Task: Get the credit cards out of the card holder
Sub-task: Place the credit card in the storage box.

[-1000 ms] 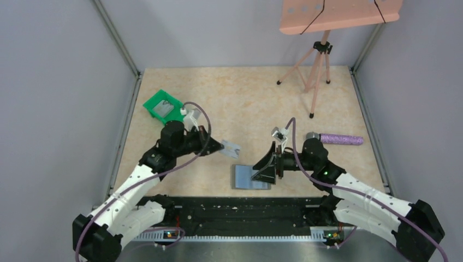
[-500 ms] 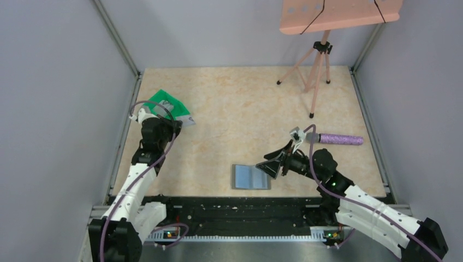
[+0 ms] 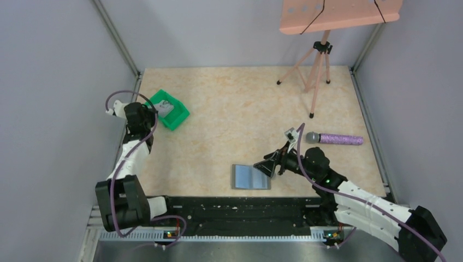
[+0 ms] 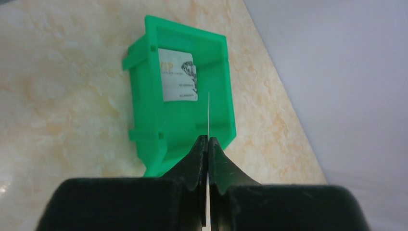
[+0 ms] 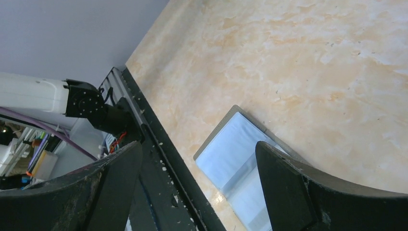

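The holder lay open and flat on the table, close to the near edge and about midway between the two arms, its pale blue-grey inside facing up. In the right wrist view its two halves showed between the fingers, with no card visibly sticking out.

The right claw hung well above the holder's right end, its fingers spread wide and holding nothing.

Well apart, at the far left of the table, the left claw sat over the bin. Its fingers were pressed together on a held card, seen edge-on as a thin white line pointing toward the bin's inside. A printed card lay on the bin's floor.

A mic lay on the table to the right, beyond the right arm, and a tripod stood near the far right corner.
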Available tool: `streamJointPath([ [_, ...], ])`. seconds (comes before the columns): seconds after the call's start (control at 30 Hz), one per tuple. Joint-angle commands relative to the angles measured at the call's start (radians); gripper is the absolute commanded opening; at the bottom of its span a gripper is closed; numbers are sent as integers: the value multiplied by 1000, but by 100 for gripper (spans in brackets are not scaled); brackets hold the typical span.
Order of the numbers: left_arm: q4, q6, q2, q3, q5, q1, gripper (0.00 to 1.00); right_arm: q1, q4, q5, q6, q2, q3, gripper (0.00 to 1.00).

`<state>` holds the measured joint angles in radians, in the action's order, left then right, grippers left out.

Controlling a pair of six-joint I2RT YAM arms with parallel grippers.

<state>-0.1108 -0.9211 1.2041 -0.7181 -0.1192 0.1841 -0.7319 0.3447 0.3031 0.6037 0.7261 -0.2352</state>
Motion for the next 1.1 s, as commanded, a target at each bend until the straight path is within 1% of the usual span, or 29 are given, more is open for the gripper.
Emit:
streamJointPath([
  [0.0,-93,26,103,-87,54,59,0,5,134,42,3,67,12,87],
  [0.13,-75,48,203,-161,113,106,0,5,187,79,15,135,18,86],
  [0.2,-74,70,244,-200,156,118,0,5,207,100,6,161,21,86],
  [0.3,-78,88,290,-236,180,130,0,4,237,100,3,178,29,86],
  [0.43,-97,97,343,-263,206,134,0,5,219,61,3,180,20,87],
  [0.57,-121,95,401,-285,268,139,0,5,187,56,-16,174,5,87],
  [0.73,-115,99,444,-306,242,140,0,5,226,25,-5,175,43,87],
  [0.9,-125,128,486,-330,227,140,0,5,195,26,-24,175,28,86],
  [1.07,-100,160,521,-376,251,141,0,5,174,17,-30,173,28,86],
])
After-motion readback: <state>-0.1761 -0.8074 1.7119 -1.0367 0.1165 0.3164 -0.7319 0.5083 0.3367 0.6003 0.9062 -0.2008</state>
